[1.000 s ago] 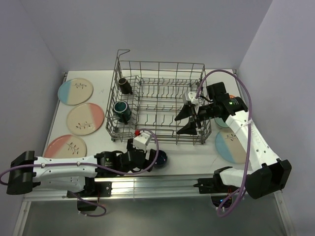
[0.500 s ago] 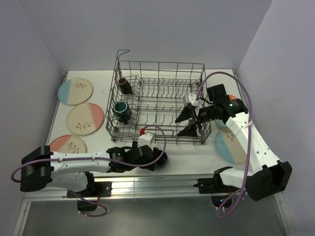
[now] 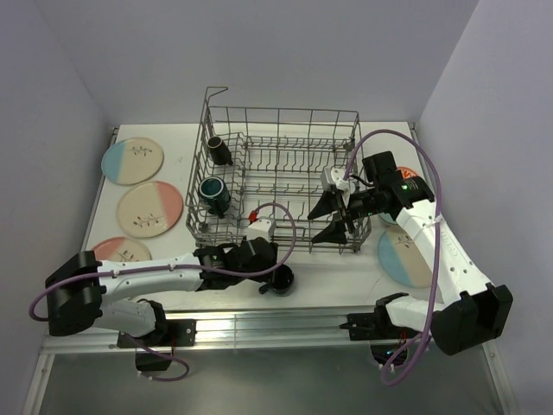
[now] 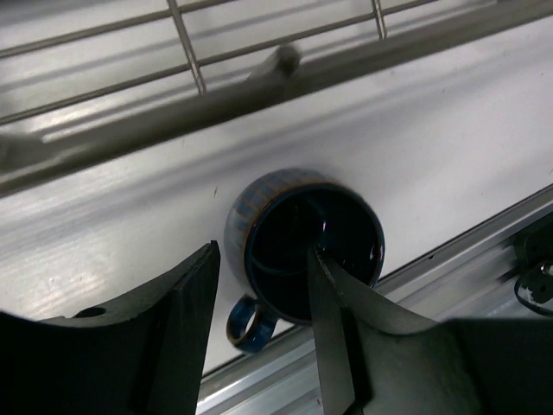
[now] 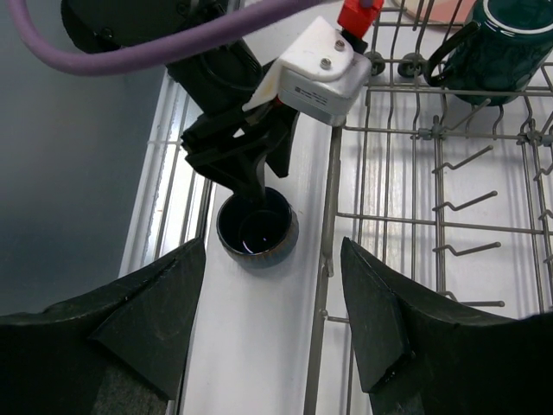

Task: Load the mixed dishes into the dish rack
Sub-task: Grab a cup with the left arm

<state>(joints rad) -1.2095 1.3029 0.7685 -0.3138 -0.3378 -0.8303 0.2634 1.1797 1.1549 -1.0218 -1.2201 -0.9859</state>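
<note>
Plates, four: blue plate [image 3: 132,161], pink plate [image 3: 149,210], second pink plate [image 3: 117,251] half hidden under the left arm, second blue plate [image 3: 402,259] on the right. Mugs, three: brown mug [image 3: 217,149], teal mug [image 3: 212,194], dark mug [image 3: 281,278]. Bowls, one in sight: orange-red bowl [image 3: 412,175], only a sliver behind the right arm. Rack [image 3: 285,111], one. Arms, two. Grippers, two: left gripper [image 4: 262,259], right gripper [image 3: 321,218]. Purple cables, two, one on each arm.
</note>
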